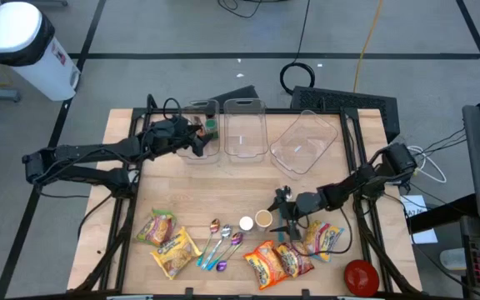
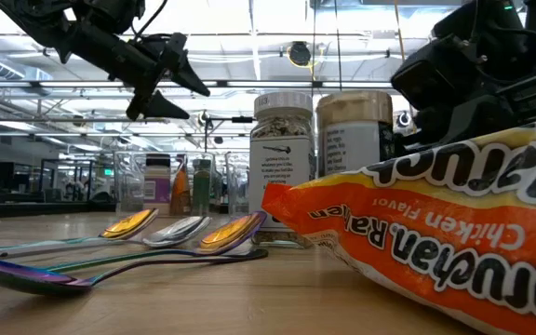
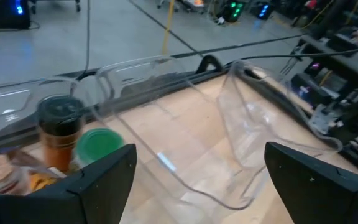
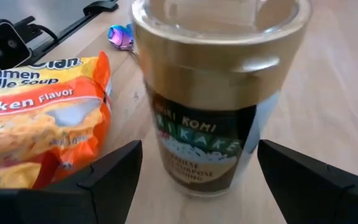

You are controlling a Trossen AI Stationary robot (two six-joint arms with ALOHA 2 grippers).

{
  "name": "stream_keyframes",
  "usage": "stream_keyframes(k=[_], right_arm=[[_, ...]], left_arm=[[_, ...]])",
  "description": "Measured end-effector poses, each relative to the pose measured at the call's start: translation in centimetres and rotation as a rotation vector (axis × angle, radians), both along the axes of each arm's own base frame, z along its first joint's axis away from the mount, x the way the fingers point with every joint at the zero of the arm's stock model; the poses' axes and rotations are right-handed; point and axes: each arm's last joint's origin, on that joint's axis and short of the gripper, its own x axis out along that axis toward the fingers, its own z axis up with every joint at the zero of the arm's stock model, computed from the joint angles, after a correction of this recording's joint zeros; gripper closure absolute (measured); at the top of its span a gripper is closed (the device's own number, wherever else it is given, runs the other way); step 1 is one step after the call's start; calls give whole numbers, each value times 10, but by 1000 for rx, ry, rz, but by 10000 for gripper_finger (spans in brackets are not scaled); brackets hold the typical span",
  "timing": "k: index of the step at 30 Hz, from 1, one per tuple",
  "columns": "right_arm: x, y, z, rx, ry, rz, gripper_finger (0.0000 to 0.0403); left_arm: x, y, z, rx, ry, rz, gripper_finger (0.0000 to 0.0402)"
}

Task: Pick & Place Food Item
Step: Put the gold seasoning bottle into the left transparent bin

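Note:
A furikake jar (image 4: 213, 99) with a tan lid stands upright on the wooden table, beside a white-lidded jar (image 1: 246, 222). My right gripper (image 1: 282, 217) is open and low to the table. Its fingers reach toward the tan-lidded jar (image 1: 263, 218) from the table's right, one on either side of it, without touching. My left gripper (image 1: 195, 133) hangs open in the air over the far-left clear bin (image 1: 200, 142), holding nothing. That bin holds a dark-lidded jar (image 3: 61, 130) and a green-lidded one (image 3: 98, 144). Ramen packs (image 1: 277, 262) lie flat near the front edge.
Two more clear bins (image 1: 244, 129) (image 1: 305, 143) stand along the far edge. Several spoons (image 1: 219, 242) lie left of the jars. Yellow noodle packs (image 1: 167, 240) lie front left, a snack pack (image 1: 323, 239) under the right arm, and a red bowl (image 1: 361, 277) front right.

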Motion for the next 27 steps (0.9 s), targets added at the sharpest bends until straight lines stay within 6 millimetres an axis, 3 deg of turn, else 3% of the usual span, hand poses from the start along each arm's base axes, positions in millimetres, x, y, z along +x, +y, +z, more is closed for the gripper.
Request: stream_keyframes(k=[15,27], right_arm=[[18,-8,8,-2,-122,-40,94],[23,-8,4,-46,-29,-53,94]], left_arm=[[7,-13,5,22,-51,-64,38],[9,-17,4,25,-47,-83,39]])
